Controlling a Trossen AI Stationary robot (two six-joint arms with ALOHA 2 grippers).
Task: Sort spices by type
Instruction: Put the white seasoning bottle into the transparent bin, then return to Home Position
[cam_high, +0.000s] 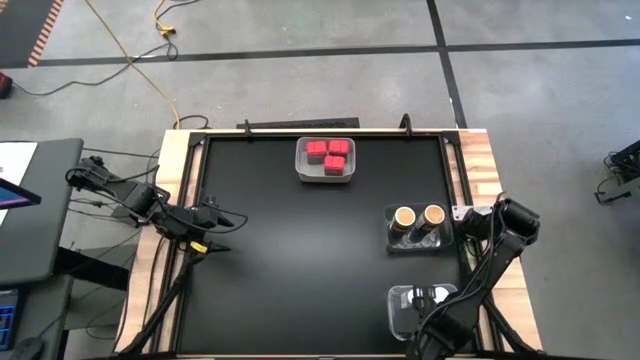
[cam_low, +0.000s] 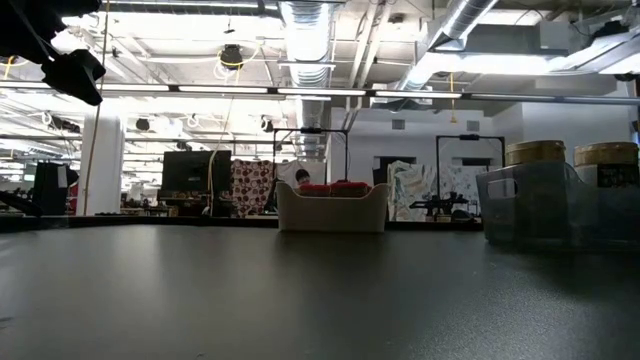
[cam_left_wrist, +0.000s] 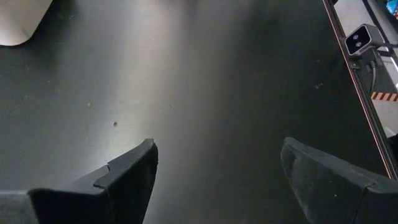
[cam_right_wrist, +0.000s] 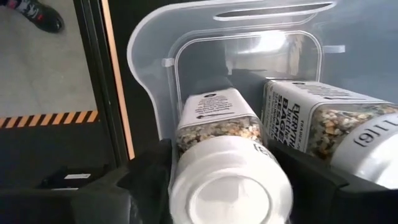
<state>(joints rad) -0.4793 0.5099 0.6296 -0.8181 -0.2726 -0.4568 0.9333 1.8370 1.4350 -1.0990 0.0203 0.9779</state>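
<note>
Three red boxes (cam_high: 327, 154) sit in the white bin (cam_high: 300, 166) at the table's far middle, which also shows in the low view (cam_low: 331, 211). Two brown-lidded jars (cam_high: 418, 216) stand in a clear bin (cam_high: 392, 240) on the right. My right gripper (cam_right_wrist: 227, 180) reaches into a second clear bin (cam_high: 397, 310) at the near right, part open around a white-lidded jar (cam_right_wrist: 217, 124). Another white-lidded jar (cam_right_wrist: 323, 121) stands beside it. My left gripper (cam_left_wrist: 214, 180) is open over bare table near the left edge. My right gripper straddles the white-lidded jar at its lid end (cam_right_wrist: 230, 186), one finger (cam_right_wrist: 149, 180) on each side. The fingers lie along the jar. The jar is upright with its lid toward the wrist and its bottom down, inside the clear bin.
The black tabletop (cam_high: 300, 260) stretches between the bins and the left arm. A raised rail (cam_high: 190, 200) runs round the table. A small camera (cam_left_wrist: 362, 40) sits at the table's edge. Cables (cam_high: 150, 60) lie on the floor beyond.
</note>
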